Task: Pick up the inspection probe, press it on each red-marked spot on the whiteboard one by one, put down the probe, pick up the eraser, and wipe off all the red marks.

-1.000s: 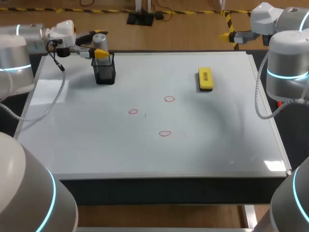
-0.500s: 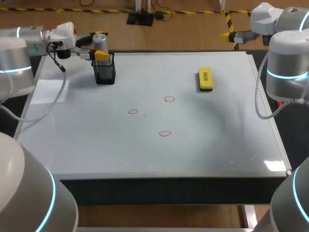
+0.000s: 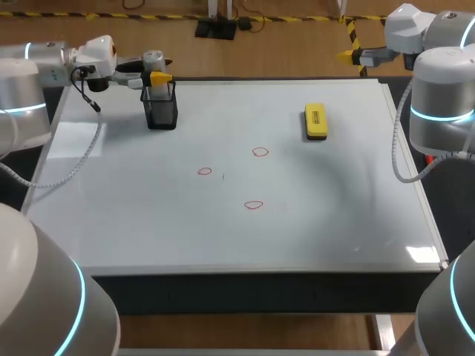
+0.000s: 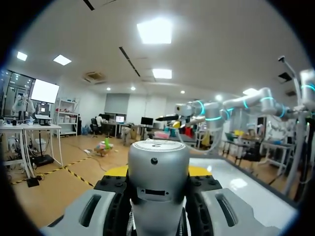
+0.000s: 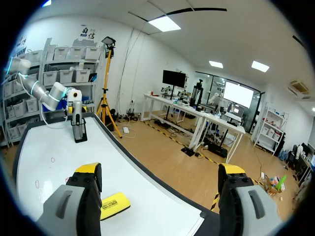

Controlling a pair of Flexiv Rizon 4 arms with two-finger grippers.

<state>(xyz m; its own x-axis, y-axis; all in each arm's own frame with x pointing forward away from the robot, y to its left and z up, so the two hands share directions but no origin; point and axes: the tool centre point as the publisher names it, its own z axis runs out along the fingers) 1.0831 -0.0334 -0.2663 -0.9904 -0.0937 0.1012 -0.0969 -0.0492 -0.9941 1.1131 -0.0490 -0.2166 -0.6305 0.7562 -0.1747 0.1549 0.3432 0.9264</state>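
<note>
The inspection probe (image 3: pixel 153 59), silver-capped, stands upright in a black mesh holder (image 3: pixel 162 110) at the whiteboard's far left. My left gripper (image 3: pixel 154 72) reaches in from the left, shut on the probe's top. In the left wrist view the probe (image 4: pixel 158 157) fills the gap of that gripper (image 4: pixel 158 172), a finger against each side. Three red marks (image 3: pixel 205 172) (image 3: pixel 260 152) (image 3: pixel 254 205) lie mid-board. The yellow eraser (image 3: pixel 315 121) lies flat at the far right. My right gripper (image 5: pixel 160 169) hangs open and empty beyond the far right corner, the eraser (image 5: pixel 114 204) beside it.
The whiteboard (image 3: pixel 334 222) covers most of the tabletop, with a thin raised frame around it. Apart from the holder and eraser, nothing else stands on it. My right arm (image 3: pixel 441 96) rises along the right edge.
My left gripper's fingers have come together on the probe's silver top; a second ago they stood wide on either side of it. The right arm has not moved.
</note>
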